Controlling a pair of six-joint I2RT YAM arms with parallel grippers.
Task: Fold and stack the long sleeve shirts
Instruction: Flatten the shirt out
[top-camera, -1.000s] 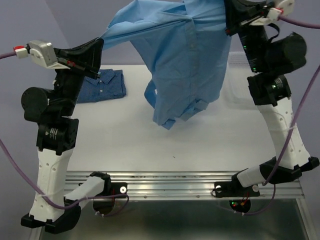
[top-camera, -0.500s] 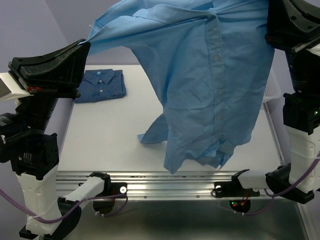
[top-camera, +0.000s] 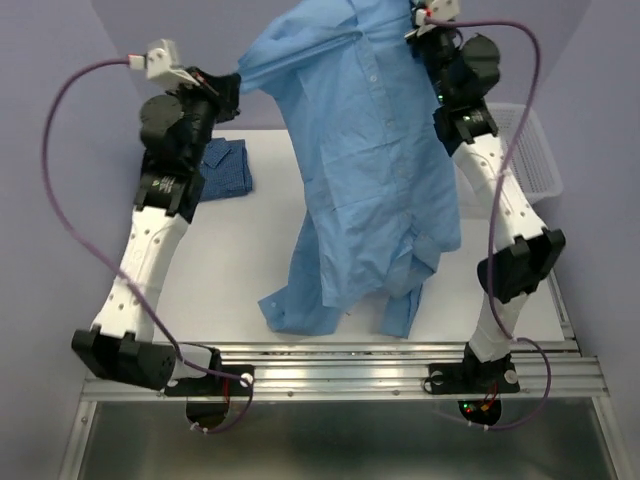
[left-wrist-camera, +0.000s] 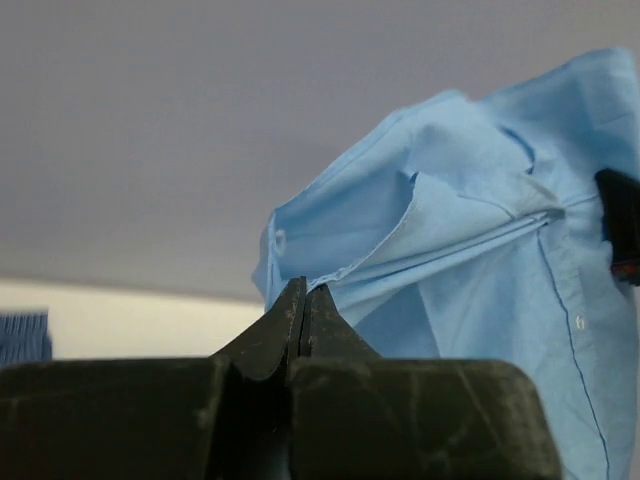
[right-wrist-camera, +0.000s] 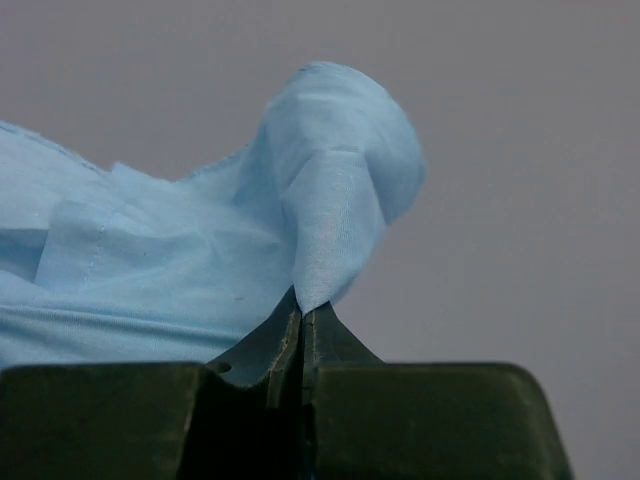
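Note:
The light sky-blue shirt (top-camera: 365, 150) hangs in the air between both arms, its hem and sleeves trailing onto the white table (top-camera: 220, 270) near the front edge. My left gripper (top-camera: 236, 84) is shut on the shirt's upper left edge, seen in the left wrist view (left-wrist-camera: 303, 290). My right gripper (top-camera: 415, 25) is shut on the shirt's upper right part, a fold of cloth (right-wrist-camera: 340, 230) pinched at the tips (right-wrist-camera: 301, 310). The darker blue check shirt (top-camera: 228, 166) lies folded at the table's back left, partly hidden behind the left arm.
A white mesh basket (top-camera: 530, 150) stands at the table's right edge behind the right arm. The metal rail with the arm bases (top-camera: 340, 375) runs along the near edge.
Both arms have swung back from near the camera toward the far side, carrying the light blue shirt. Its lower part has come down onto the table's front.

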